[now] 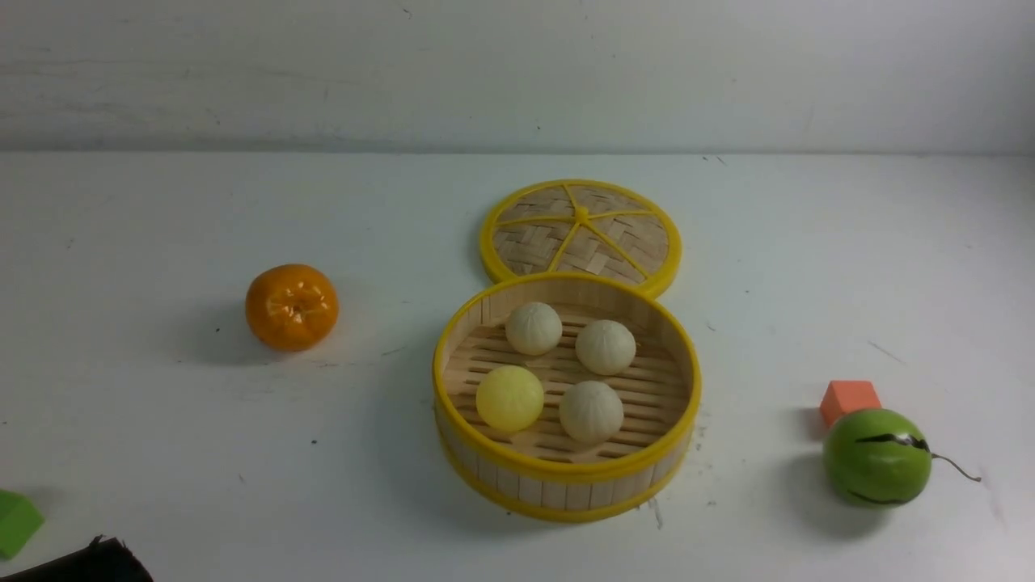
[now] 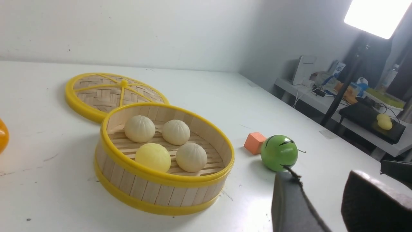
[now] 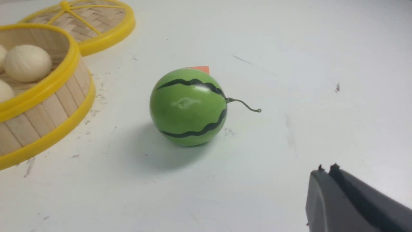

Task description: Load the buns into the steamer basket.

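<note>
a: left wrist view first. how does your left claw (image 2: 325, 196) stand?

b: my left claw stands parted, with a plain gap between its two dark fingers (image 2: 289, 206). nothing sits between them and they touch nothing. they hang over the white table (image 2: 38, 106), far from the green ball (image 2: 278, 152).

a: and the right one?

b: my right claw (image 3: 326, 170) is pressed together, the two grey fingers meeting at their tips. it holds nothing, and it is apart from the green ball on the side where the thin curled stem sticks out.

a: where are the buns?

b: all four buns (image 1: 558, 372) lie inside the steamer basket (image 1: 566, 483). three are cream-white, matte, with faint pleat lines; the pale yellow one (image 1: 509, 398) is smooth and sits at the near left. the basket is round and shallow, with a slatted floor, a wall of upright wooden strips and yellow rims.

a: what else is around?

b: a flat woven lid (image 1: 580, 234) with yellow spokes lies just behind the basket, touching its far rim. a glossy orange fruit (image 1: 291, 306) is off to the left. a small orange block (image 1: 848, 399) sits just behind the striped, shiny green ball. a green block (image 1: 16, 521) shows at the near left edge.
</note>
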Available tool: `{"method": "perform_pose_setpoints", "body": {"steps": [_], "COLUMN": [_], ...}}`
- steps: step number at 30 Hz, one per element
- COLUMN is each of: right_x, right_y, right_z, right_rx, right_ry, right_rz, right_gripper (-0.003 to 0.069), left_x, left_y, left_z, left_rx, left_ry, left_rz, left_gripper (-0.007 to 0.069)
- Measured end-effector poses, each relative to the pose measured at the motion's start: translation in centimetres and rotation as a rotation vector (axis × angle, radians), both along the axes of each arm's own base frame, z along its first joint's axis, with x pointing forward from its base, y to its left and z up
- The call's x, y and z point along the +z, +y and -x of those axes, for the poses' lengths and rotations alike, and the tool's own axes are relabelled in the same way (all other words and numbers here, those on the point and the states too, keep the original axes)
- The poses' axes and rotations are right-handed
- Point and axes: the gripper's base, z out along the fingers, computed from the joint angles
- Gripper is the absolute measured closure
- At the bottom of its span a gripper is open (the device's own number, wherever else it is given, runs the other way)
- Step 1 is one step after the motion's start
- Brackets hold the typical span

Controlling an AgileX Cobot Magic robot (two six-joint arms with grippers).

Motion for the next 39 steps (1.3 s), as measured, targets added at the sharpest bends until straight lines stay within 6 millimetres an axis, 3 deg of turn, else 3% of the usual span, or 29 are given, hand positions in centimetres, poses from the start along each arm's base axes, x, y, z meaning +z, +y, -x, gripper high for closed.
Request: {"method": "perform_pose_setpoints", "body": {"steps": [4,31,34,39], "right_x": [-0.1,-0.1,-0.1,-0.1], "right_y": [0.2,0.4,0.4,0.4], "right_z": [0.0,0.0,0.0,0.0], "right_rx": [0.013,0.004,0.004,0.004], "right_ry": [0.021,0.023,0.023,0.023], "right_rz": [0.073,0.019,0.019,0.019], "right_gripper": [0.0658,0.0633,0.0630,0.0627], "left_x": [0.0,0.3,0.1,-2.4], "left_y": [0.0,0.1,0.5,2.2], "left_z": [0.0,-0.2,-0.5,-0.8], "left_rx": [0.000,0.023,0.118,0.435], "left_ry": [0.000,-0.055,-0.075,-0.091], "left_rz": [0.000,0.044,0.082,0.083], "left_gripper": [0.0387,0.0387,0.0387,0.0387]}}
